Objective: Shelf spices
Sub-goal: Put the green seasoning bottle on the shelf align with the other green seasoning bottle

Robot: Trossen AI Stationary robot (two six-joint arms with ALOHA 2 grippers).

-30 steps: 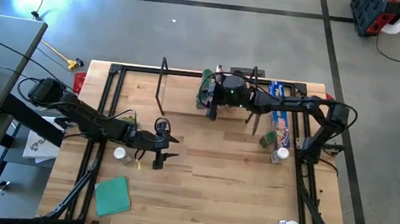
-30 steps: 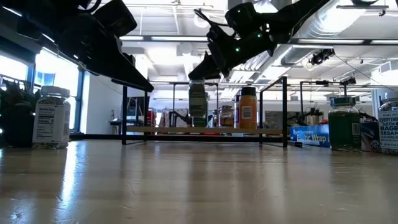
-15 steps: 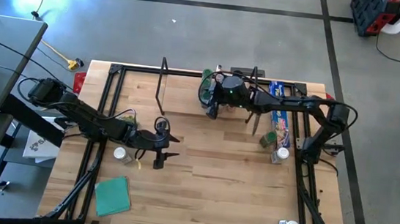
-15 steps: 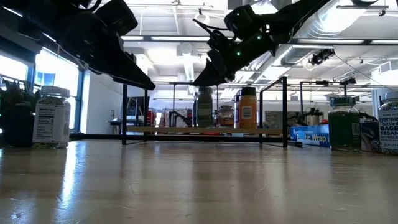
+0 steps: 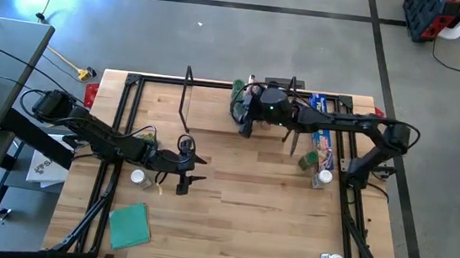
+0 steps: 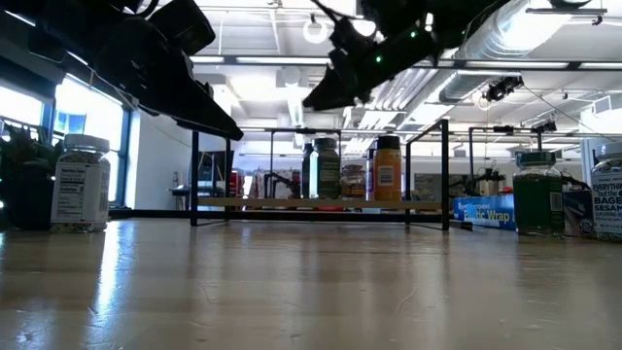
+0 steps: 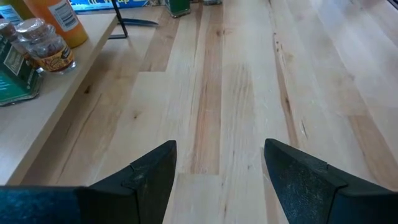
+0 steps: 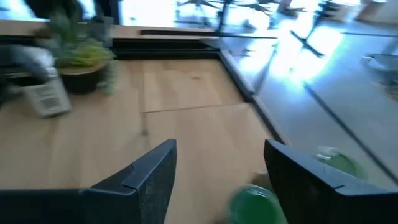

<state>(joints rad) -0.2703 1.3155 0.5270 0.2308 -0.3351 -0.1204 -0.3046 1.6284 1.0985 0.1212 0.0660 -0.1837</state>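
The desk (image 5: pixel 242 181) is seen with the shelf (image 5: pixel 215 111) set along its far edge, where several jars (image 6: pixel 352 181) and bottles are already lined up on the board. The right hand (image 5: pixel 246 120) is held above them, fingers apart and empty, apparently after a jar was released. The left hand (image 5: pixel 185 174) is kept over mid-desk, fingers (image 7: pixel 149 174) spread on nothing, a white-lidded jar (image 5: pixel 137 175) just beside it. More clear-bodied jars (image 5: pixel 317 171), green and white lids, are left standing at the right edge.
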